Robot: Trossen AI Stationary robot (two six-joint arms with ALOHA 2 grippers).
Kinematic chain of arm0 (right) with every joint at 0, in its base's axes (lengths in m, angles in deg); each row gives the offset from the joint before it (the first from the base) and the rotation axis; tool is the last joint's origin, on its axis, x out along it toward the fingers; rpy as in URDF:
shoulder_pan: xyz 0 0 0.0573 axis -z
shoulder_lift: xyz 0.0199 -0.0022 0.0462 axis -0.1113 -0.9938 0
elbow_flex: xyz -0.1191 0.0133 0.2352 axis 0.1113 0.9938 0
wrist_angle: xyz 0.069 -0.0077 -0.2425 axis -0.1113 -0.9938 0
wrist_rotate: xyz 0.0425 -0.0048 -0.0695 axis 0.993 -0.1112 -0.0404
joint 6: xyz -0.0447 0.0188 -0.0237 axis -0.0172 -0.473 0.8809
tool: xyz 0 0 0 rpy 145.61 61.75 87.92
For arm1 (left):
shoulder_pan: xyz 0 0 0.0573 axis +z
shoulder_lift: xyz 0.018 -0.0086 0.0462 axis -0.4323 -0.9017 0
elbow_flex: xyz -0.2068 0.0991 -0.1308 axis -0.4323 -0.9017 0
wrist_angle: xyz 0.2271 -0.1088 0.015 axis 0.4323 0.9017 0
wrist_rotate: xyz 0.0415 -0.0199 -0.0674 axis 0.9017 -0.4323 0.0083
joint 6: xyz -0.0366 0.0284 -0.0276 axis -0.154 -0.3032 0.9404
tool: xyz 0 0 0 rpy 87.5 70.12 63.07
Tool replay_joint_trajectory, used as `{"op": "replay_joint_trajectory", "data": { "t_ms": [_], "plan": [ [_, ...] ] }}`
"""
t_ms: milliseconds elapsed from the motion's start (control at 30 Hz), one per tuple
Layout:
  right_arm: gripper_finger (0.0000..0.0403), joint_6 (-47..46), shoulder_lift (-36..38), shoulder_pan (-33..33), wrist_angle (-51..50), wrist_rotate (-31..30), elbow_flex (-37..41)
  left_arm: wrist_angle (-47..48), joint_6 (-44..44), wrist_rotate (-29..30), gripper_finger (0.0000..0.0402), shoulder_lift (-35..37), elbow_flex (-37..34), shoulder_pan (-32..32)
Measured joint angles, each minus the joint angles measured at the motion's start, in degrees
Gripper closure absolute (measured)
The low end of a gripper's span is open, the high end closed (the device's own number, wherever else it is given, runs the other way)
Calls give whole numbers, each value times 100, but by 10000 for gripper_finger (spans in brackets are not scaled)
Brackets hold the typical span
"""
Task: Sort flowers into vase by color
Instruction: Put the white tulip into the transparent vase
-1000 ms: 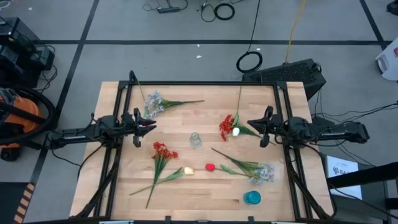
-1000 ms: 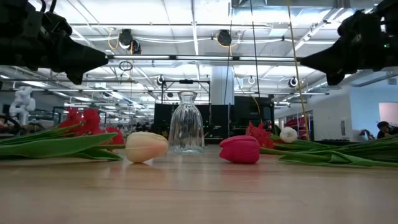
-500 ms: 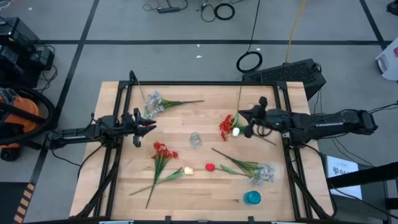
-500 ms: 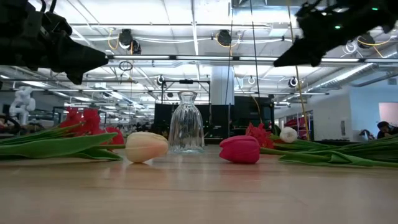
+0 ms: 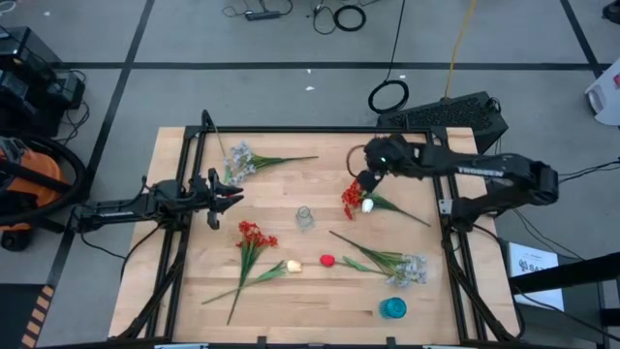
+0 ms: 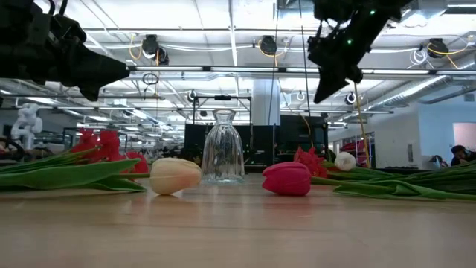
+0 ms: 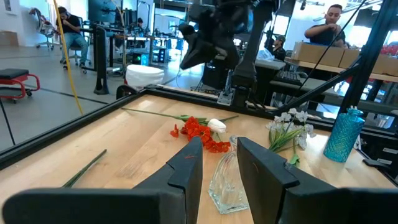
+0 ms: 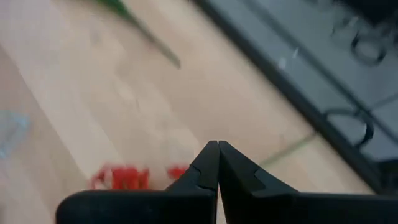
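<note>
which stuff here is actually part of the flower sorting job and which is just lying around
Part of the job:
- clear glass vase
- teal vase
- red clustered blooms
- second red cluster
- white tulip
- peach tulip
- red tulip
- pale sprays

Just lying about:
- orange vacuum
- floor cables

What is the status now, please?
Right end effector shut, empty, above the red cluster and white tulip. Left end effector open, waiting at table's left. Clear vase empty. Nothing in the way.
</note>
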Motion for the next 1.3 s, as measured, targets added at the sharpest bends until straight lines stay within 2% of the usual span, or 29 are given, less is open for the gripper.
{"op": "replay_joint_trajectory", "data": {
  "t_ms": [100, 233, 300, 467, 600, 800, 967, 1067, 1300],
  "plan": [
    [400, 361, -381, 304, -966, 395, -420, -1, 2, 0, 295, 0, 0, 0],
    [382, 1403, -811, 507, -1790, 479, -734, -1, 0, 0, 295, 0, 0, 0],
    [368, 2335, -975, 526, -1931, 445, -739, 0, 0, 0, 295, 0, 2, 0],
    [330, 5644, -1389, 451, -1983, 353, -620, 1, 0, 0, 295, 0, 0, 0],
    [306, 7093, -1712, 414, -1685, 349, -609, -2, 0, 0, 295, 0, 0, 0],
    [283, 8121, -2138, 419, -897, 342, -609, 1, 0, 0, 295, 0, 0, 0],
    [278, 8626, -2487, 419, -906, 286, -607, 0, 0, 0, 295, 0, 0, 0],
    [282, 8797, -2617, 419, -955, 50, -605, -1, 0, 0, 295, 0, 1, -1],
    [297, 8877, -2756, 439, -964, 86, -605, 1, 0, 0, 295, 0, 1, 0]
  ]
}}
